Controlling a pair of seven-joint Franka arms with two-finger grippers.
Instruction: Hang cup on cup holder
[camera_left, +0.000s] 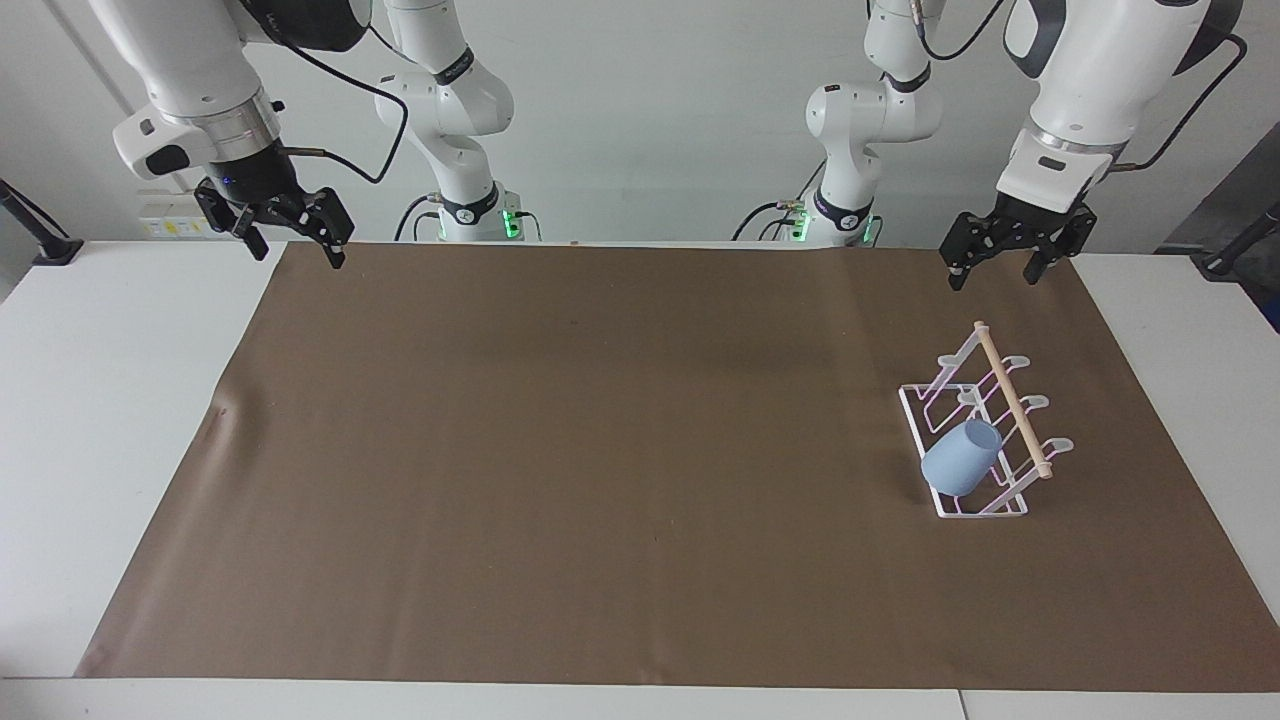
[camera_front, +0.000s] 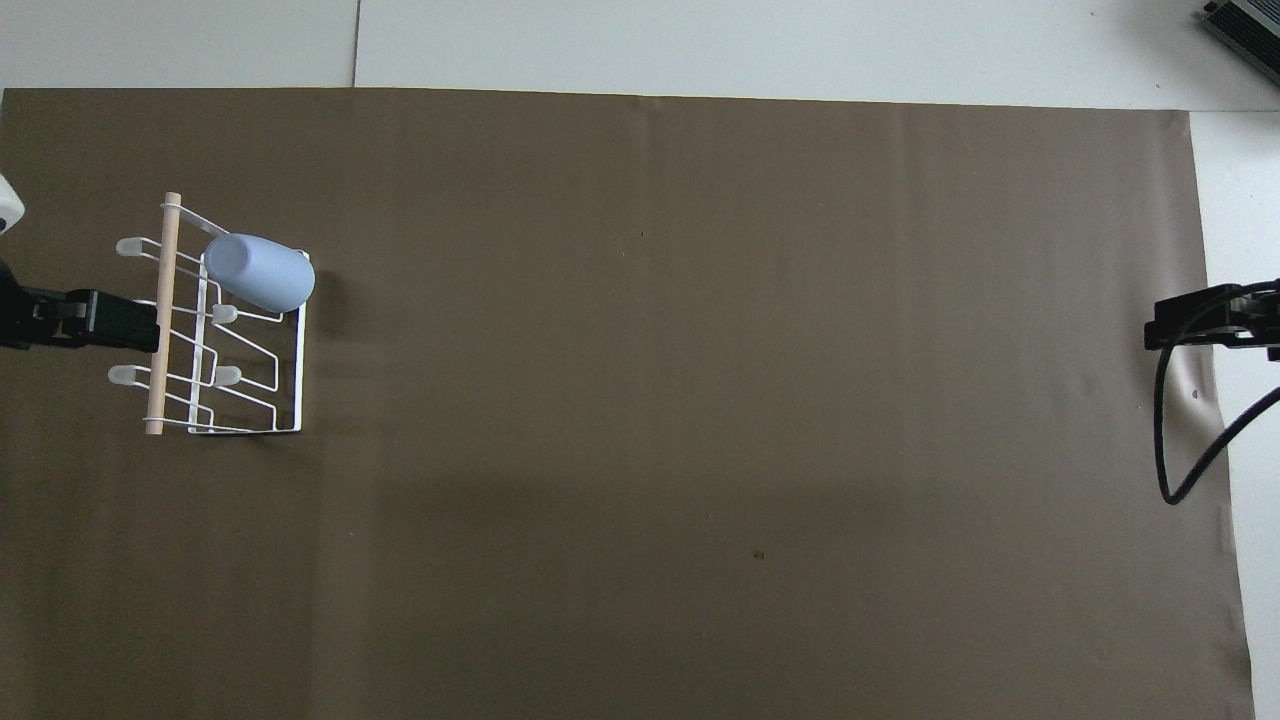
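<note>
The light-blue cup (camera_left: 960, 458) (camera_front: 258, 272) sits tilted over a slanted prong of the white wire cup holder (camera_left: 1000, 395) (camera_front: 285, 380). It is at the holder's end farther from the robots, with its flat bottom up toward the wooden dowel. Nothing grips it. My left gripper (camera_left: 995, 275) (camera_front: 85, 320) hangs open and empty in the air, over the mat toward the left arm's end, apart from the holder. My right gripper (camera_left: 292, 252) (camera_front: 1210, 325) waits open and empty over the mat toward the right arm's end.
A brown mat (camera_left: 600, 450) covers most of the white table (camera_left: 110, 400). The holder stands on it toward the left arm's end. A black cable (camera_front: 1170, 440) loops down from the right arm.
</note>
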